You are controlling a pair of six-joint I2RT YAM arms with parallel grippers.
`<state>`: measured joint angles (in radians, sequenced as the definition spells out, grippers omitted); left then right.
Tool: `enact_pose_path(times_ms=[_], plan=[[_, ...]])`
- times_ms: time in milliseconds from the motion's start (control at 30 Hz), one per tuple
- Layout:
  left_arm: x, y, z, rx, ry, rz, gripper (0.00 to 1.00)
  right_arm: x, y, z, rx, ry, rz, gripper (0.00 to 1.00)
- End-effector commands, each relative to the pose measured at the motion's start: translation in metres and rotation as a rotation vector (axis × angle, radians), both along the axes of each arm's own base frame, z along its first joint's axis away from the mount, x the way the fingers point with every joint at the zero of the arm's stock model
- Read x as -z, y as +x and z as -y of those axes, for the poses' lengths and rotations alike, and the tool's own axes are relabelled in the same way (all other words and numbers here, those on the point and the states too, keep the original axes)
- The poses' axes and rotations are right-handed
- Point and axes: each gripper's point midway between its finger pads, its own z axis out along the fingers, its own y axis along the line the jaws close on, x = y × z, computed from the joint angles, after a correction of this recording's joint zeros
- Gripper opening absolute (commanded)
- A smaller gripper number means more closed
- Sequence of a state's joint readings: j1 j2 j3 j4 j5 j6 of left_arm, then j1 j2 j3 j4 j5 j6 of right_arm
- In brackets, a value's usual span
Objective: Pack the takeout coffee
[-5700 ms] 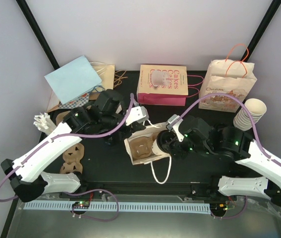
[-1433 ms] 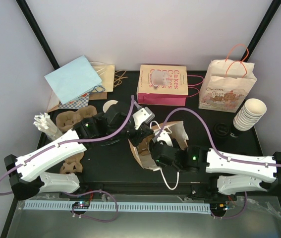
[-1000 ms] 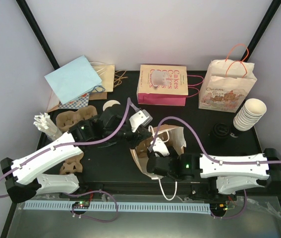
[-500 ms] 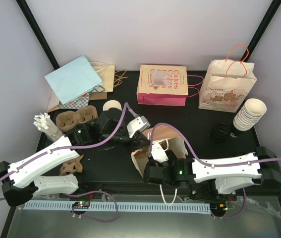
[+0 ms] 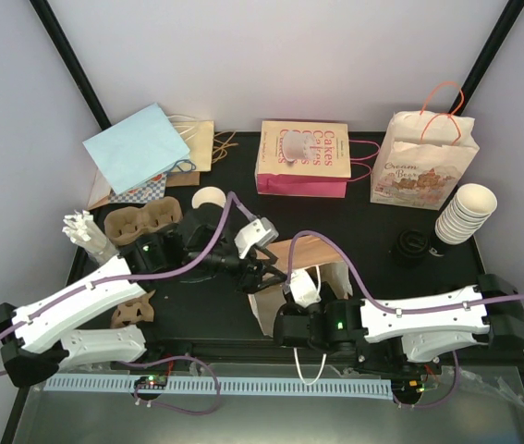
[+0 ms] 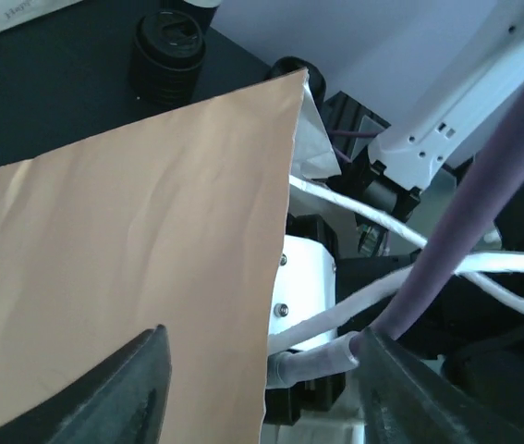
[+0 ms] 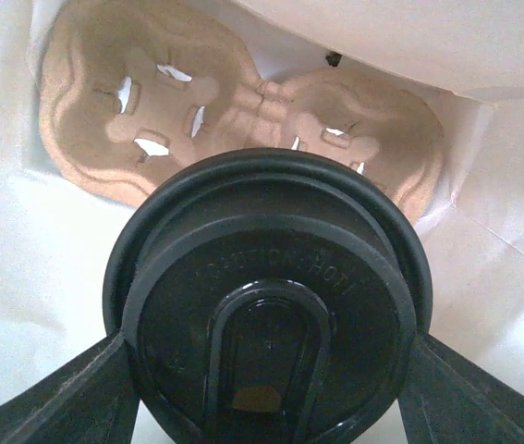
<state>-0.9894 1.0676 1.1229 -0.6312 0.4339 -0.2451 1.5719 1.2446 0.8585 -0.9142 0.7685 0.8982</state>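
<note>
The takeout coffee shows as a round black lid (image 7: 266, 305) filling the right wrist view. My right gripper (image 7: 271, 393) is shut on it, one dark finger pressed against each side. It hangs inside a brown paper bag (image 5: 306, 252) with white inner walls (image 7: 21, 277), above a brown pulp carrier (image 7: 197, 120) on the bag's floor. The cup's cream sides are hidden under the lid. My left gripper (image 6: 262, 370) stands open at the bag's left side, its jaws wide apart with the bag's brown panel edge (image 6: 275, 277) loose between them.
At the back stand a pink Cakes bag (image 5: 303, 157), a printed bag (image 5: 423, 162) and a blue bag (image 5: 137, 143). Right: stacked cream cups (image 5: 465, 211) and black lids (image 5: 409, 248). Left: pulp carriers (image 5: 141, 222), a lone cup (image 5: 208, 197).
My left gripper has gone from shut on the bag's edge to open. The bag has tipped further over, and my right arm has drawn toward the near edge with the coffee inside it.
</note>
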Motion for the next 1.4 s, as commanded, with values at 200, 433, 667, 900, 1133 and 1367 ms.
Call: enact_pose_path(times_ms=[200,433,667,900,1133,1367], plan=[[-0.082,0.048,-0.052,-0.289,-0.204,0.053,0.95,0.009,0.000,0.008,0.013,0.003,0.036,0.47],[-0.035,0.102,-0.053,-0.369,-0.045,-0.072,0.99,0.016,-0.004,0.011,-0.011,0.107,0.009,0.47],[0.004,0.144,-0.015,-0.301,0.018,-0.095,0.90,0.017,-0.002,0.014,0.005,0.128,0.012,0.47],[0.062,0.170,0.022,-0.237,0.132,-0.246,0.83,0.015,0.005,0.025,0.092,0.047,0.057,0.47],[0.105,0.190,0.041,-0.234,0.212,-0.279,0.81,0.006,0.011,0.035,0.154,0.049,0.092,0.45],[0.136,0.201,0.051,-0.231,0.240,-0.319,0.81,0.008,0.007,0.025,0.105,0.083,0.070,0.44]])
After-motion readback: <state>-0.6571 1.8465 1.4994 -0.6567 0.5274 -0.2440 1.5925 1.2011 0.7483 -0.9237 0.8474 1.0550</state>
